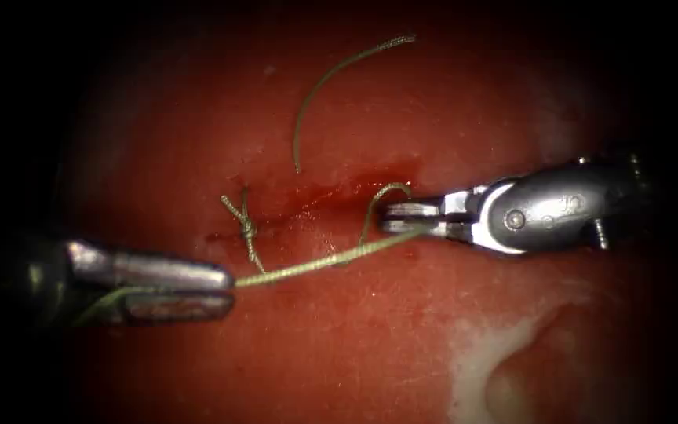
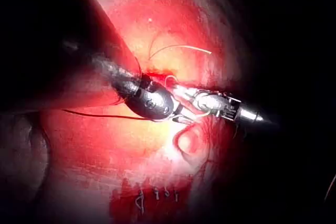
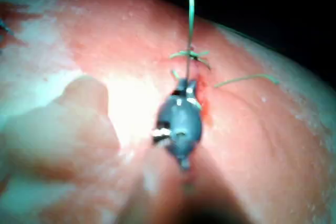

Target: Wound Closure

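Spanning the tissue (image 1: 370, 345), the cut (image 1: 315, 206) carries a tied knot (image 1: 247, 228) at its left end. Right gripper (image 1: 402, 218) and left gripper (image 1: 225, 286) each clamp the thread (image 1: 323, 261). Loose thread piece (image 1: 331, 78) lies above; needle not discernible.

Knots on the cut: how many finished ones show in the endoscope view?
1: a tied knot on the cut, toward its left end. More may be hidden beneath the right tool.

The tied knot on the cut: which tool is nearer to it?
Left. The left tool lies just below-left of the knot, gripping thread; the right tool sits farther right.
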Motion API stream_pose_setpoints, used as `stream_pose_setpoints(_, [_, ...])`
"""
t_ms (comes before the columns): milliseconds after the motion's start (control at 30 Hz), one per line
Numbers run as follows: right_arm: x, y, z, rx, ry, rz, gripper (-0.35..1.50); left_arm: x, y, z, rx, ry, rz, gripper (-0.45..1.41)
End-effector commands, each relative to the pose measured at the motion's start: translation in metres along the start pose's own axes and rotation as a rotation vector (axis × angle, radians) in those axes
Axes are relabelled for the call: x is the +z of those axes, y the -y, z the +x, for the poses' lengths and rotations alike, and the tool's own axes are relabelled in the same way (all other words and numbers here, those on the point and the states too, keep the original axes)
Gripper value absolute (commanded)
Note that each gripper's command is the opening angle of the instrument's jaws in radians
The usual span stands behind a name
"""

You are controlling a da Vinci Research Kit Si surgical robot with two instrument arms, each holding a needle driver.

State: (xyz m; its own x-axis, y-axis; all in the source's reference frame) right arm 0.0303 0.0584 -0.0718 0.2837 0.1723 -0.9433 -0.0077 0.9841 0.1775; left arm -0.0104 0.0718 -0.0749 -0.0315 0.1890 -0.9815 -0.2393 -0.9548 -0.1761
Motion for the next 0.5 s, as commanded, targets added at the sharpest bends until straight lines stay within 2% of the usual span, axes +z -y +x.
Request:
stream_pose_setpoints(33, [-0.0003,0.0,0.0012,0.007,-0.009,0.006,1.2,0.0004,-0.0003,-0.0005,-0.001,0.001,0.001,-0.35])
stream_pose_setpoints(133, [-0.0022,0.0006,0.0025,0.016,-0.009,0.027,1.45,0.0003,-0.0002,-0.0005,0.01,0.001,0.002,-0.35])
stream_pose_setpoints(167, [-0.0031,0.0011,0.0031,0.049,0.003,0.032,1.48,0.0002,-0.0001,-0.0004,0.009,0.001,0.002,-0.35])
stream_pose_setpoints(300, [-0.0047,0.0019,0.0047,0.075,-0.012,0.09,1.48,-0.0001,0.0,-0.0002,0.019,0.0,-0.001,-0.35])
stream_pose_setpoints(400, [-0.0076,0.0021,0.0067,0.12,-0.022,0.12,1.48,-0.0011,0.0003,0.0002,0.027,-0.003,-0.008,-0.35])
stream_pose_setpoints(500, [-0.0095,0.0024,0.0076,0.149,-0.025,0.161,1.48,-0.0017,0.0003,0.0002,0.026,-0.006,-0.015,-0.35])
